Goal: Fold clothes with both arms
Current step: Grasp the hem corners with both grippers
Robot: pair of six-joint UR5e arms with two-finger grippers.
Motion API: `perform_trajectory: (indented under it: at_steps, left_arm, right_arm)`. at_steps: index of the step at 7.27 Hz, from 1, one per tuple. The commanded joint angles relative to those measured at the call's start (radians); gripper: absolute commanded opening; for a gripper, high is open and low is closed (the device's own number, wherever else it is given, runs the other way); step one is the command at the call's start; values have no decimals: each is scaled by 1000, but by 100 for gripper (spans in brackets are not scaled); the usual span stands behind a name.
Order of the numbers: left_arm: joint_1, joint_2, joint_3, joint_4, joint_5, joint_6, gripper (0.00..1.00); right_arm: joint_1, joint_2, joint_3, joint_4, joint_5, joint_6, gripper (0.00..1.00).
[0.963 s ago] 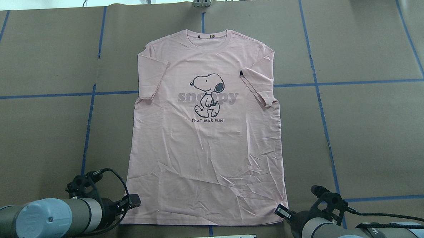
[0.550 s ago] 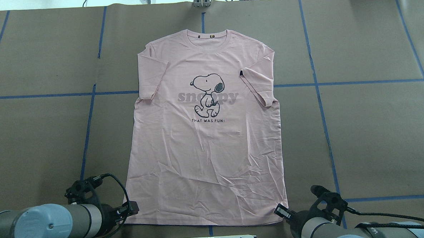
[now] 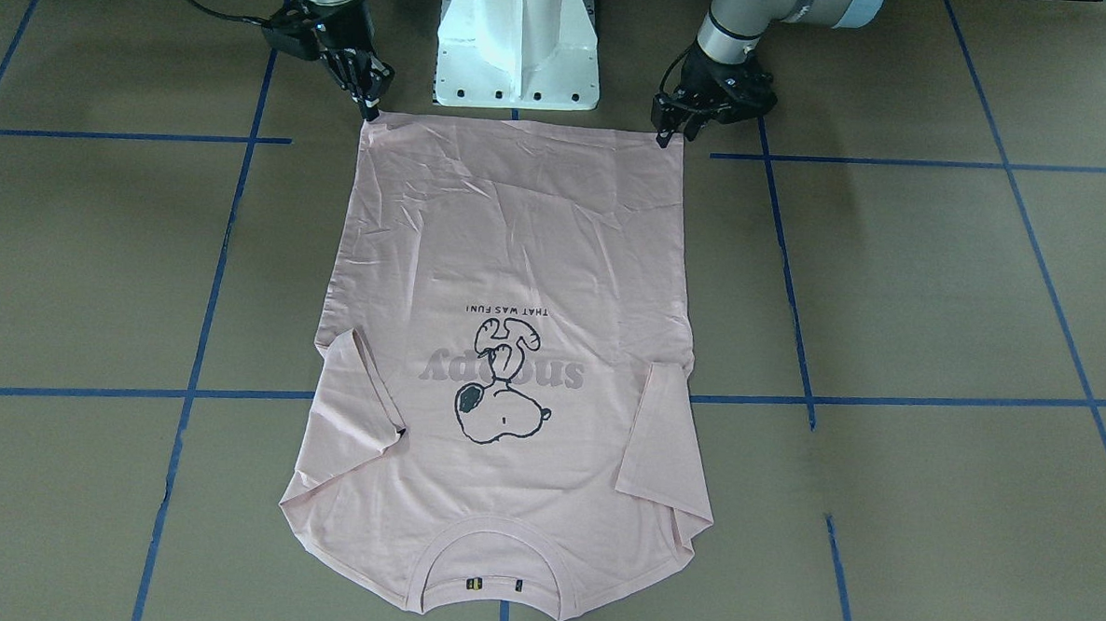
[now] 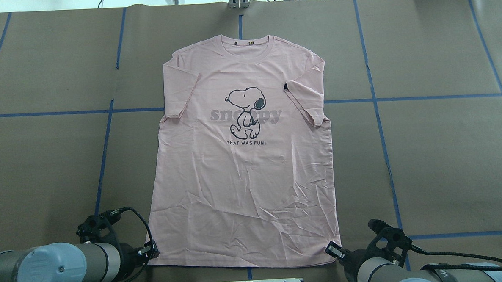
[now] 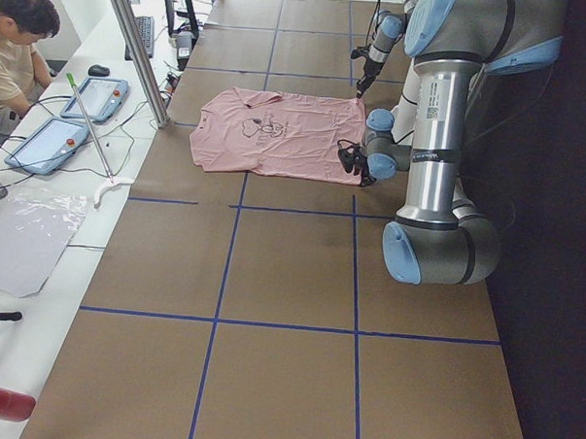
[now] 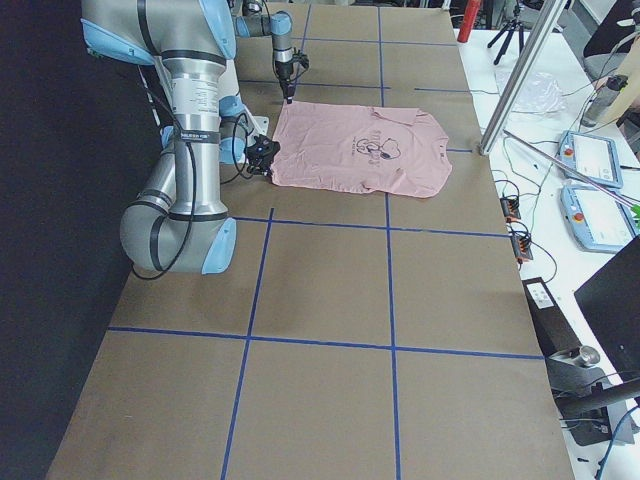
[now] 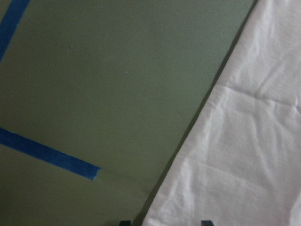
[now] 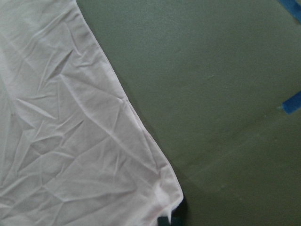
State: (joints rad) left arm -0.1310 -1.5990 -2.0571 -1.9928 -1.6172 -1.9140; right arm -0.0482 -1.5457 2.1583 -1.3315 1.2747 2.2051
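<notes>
The pale pink T-shirt [image 4: 244,179] lies flat, print up, collar at the far side; it also shows in the front view [image 3: 519,234]. My left gripper [image 4: 152,250] is low at the hem's left corner [image 3: 670,135]. In the left wrist view its gripper [image 7: 164,222] is open, its two tips apart, with the shirt corner [image 7: 244,155] between them. My right gripper [image 4: 330,250] is at the hem's right corner [image 3: 371,108]. In the right wrist view that gripper [image 8: 169,220] has its tips close together on the bunched corner of the shirt [image 8: 70,141].
The white pedestal base [image 3: 518,38] stands between the arms, just behind the hem. Brown paper with blue tape lines [image 4: 376,110] covers the table. An operator [image 5: 14,42] sits with tablets at the far side.
My left gripper has moved back slightly at the hem's left corner. The right arm and the shirt have not moved.
</notes>
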Motion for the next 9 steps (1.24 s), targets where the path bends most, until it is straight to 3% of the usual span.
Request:
perform_trajectory:
  at_steps: [1,2,4,5,7,9]
  left_arm:
    - [1,1,-3,0,0,-2,6]
    - [1,1,0,0,0,-2,0]
    - [1,1,-27,2,-3,-3,0]
    - [25,-1,-93,18,-3,-58,0]
    - [74,-10,-280,196,-10,-97,0]
    - [56,-27,-272,221,-10,-105,0]
  right_arm:
    - [1,1,0,0,2,-1,0]
    - [1,2,0,0,2,-1,0]
    - [1,-5,3,0,2,-1,0]
    - [1,-11,17,-2,5,-1,0]
    - [14,-119,192,-12,60,-2,0]
    - [172,-123,221,-12,183,-40,0]
